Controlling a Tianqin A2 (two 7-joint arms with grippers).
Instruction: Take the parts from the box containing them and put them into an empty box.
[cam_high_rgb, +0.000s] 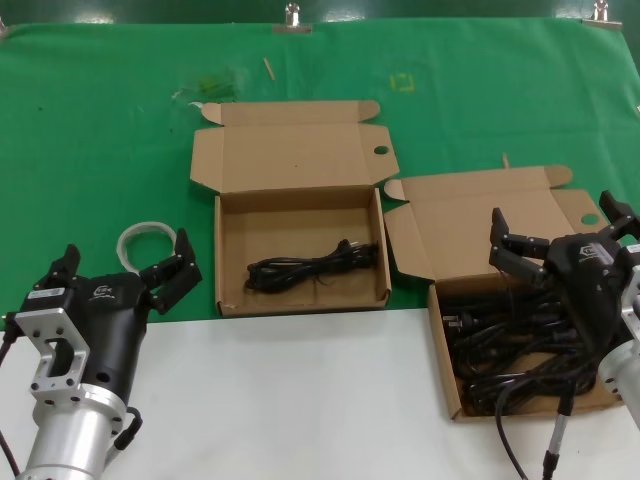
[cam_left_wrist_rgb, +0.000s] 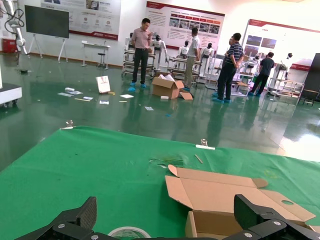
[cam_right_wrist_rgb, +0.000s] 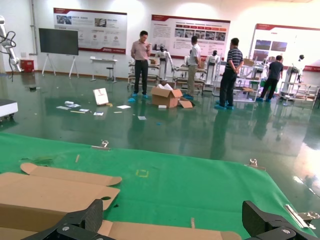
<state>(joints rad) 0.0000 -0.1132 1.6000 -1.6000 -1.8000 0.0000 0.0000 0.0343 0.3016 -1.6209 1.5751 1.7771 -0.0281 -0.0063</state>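
Head view: cables (cam_high_rgb: 520, 350) are seen heaped directly beneath the spread-open right gripper (cam_high_rgb: 555, 240), while the left gripper (cam_high_rgb: 125, 270), likewise spread, is parked well apart.

Robotics exhibition hall: wall posters (cam_right_wrist_rgb: 190, 32), robot stands (cam_left_wrist_rgb: 172, 62), glossy floor, visitors (cam_right_wrist_rgb: 231, 72) standing about.

1. Glossy dark-green hall floor (cam_right_wrist_rgb: 165, 135), overhead light reflecting at 3 o'clock.
2. White back wall with printed poster panels (cam_right_wrist_rgb: 190, 30) at 12.
3. Dark flat screen on a stand (cam_right_wrist_rgb: 58, 41) at 10.
4. Open brown cardboard carton (cam_right_wrist_rgb: 167, 96) on the floor, centre.
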